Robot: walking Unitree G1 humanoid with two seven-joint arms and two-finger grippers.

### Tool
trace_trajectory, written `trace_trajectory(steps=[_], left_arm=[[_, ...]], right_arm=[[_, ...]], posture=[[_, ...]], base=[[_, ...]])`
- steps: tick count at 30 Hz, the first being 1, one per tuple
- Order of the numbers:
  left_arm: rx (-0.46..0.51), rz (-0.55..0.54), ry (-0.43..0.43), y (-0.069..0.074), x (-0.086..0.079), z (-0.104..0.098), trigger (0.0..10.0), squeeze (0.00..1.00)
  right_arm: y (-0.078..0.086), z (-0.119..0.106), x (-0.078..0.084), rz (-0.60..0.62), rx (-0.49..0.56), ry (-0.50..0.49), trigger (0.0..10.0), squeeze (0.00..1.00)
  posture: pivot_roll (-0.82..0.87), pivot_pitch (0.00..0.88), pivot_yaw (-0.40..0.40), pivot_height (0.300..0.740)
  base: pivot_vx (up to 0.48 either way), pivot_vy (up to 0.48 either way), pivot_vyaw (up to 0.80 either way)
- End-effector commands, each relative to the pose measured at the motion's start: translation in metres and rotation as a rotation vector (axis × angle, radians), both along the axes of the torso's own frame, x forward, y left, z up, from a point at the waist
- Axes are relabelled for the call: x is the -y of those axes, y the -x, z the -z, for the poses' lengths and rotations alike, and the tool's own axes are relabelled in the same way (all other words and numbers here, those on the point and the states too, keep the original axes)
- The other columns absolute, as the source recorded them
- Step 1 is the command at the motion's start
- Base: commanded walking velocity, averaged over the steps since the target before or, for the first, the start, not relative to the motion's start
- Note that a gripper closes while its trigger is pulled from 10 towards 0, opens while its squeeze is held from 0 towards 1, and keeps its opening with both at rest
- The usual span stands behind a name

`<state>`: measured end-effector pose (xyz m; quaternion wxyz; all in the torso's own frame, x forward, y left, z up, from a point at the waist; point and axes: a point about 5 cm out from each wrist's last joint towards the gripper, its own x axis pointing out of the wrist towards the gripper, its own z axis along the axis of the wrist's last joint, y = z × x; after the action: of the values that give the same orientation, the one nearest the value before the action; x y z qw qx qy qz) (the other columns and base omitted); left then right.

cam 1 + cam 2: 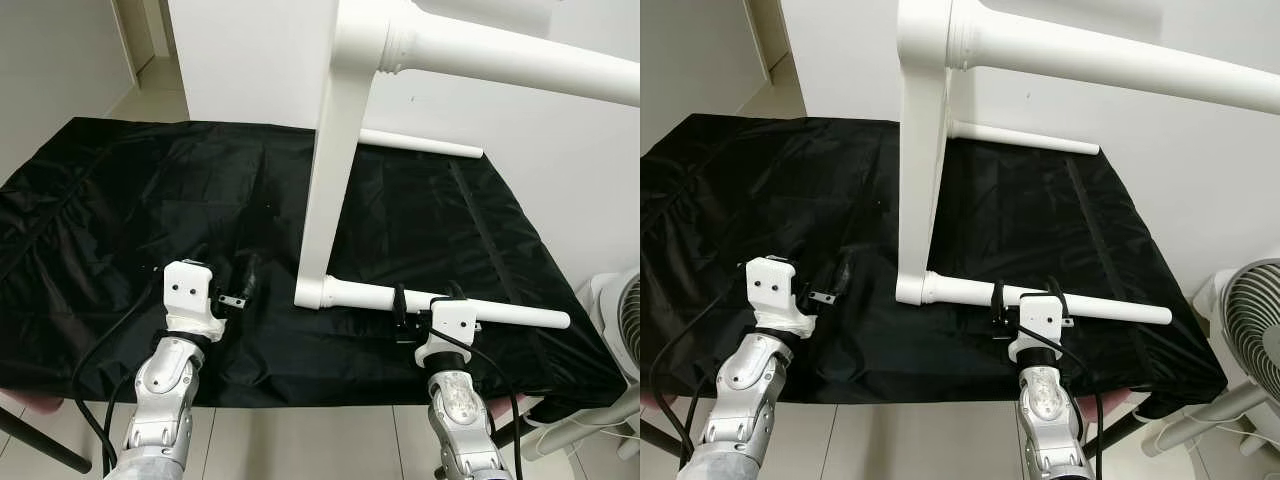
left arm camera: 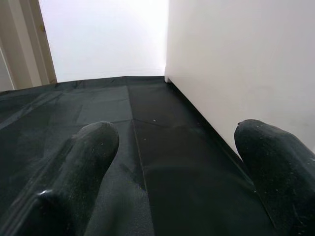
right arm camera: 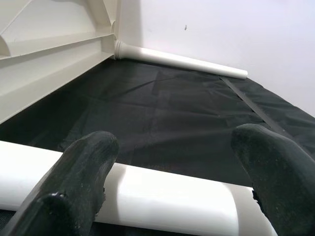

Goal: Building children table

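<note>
A white children's table stands on its side on a black cloth [image 1: 120, 200], its top [image 1: 330, 180] seen edge-on. Three white legs stick out to the right. One leg [image 1: 520, 60] is up high, one [image 1: 420, 143] lies at the back, and the front leg [image 1: 510, 314] rests low on the cloth. My right gripper [image 1: 428, 300] is open, its fingers [image 3: 83, 167] reaching over the front leg [image 3: 162, 196]. My left gripper [image 1: 245, 285] is open above the cloth [image 2: 123, 128], just left of the tabletop [image 2: 236, 64], holding nothing.
A white fan [image 1: 625, 320] stands on the floor at the right, beside the cloth's edge. White walls close the back and the right. A doorway [image 1: 150, 40] opens at the far left. Pale floor tiles [image 1: 300, 440] run along the near edge.
</note>
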<state>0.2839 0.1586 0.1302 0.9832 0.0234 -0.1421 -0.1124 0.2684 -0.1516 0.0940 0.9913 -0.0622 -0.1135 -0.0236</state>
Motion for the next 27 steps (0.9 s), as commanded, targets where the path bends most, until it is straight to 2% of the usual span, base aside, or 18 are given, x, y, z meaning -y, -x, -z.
trace_trajectory(steps=[1,19,24,25,27], left_arm=[[-0.009,-0.022,0.003,-0.001,0.001,0.002,10.0,0.0],[-0.007,-0.026,-0.015,0.001,0.0,0.005,10.0,0.0],[-0.037,-0.028,-0.032,0.003,-0.002,0.016,10.0,0.0],[-0.071,-0.033,-0.042,0.005,-0.004,0.024,10.0,0.0],[-0.075,-0.033,-0.044,0.005,-0.004,0.025,10.0,0.0]], right_arm=[[0.0,-0.001,0.002,0.005,0.004,-0.004,10.0,0.0],[-0.002,0.0,0.001,0.0,0.004,-0.002,10.0,0.0],[-0.002,0.005,0.001,-0.004,-0.022,0.016,10.0,0.0],[-0.002,0.012,0.001,-0.008,-0.05,0.04,10.0,0.0],[-0.002,0.013,0.002,-0.011,-0.054,0.044,10.0,0.0]], posture=[[-0.01,0.0,-0.04,0.74],[0.0,0.0,-0.044,0.74],[0.0,0.0,-0.045,0.74],[0.0,0.0,-0.046,0.74],[0.0,0.0,-0.046,0.74]], base=[[0.0,0.0,0.0],[0.0,0.0,0.0],[0.0,0.0,0.0],[0.0,0.0,0.0],[0.0,0.0,0.0]])
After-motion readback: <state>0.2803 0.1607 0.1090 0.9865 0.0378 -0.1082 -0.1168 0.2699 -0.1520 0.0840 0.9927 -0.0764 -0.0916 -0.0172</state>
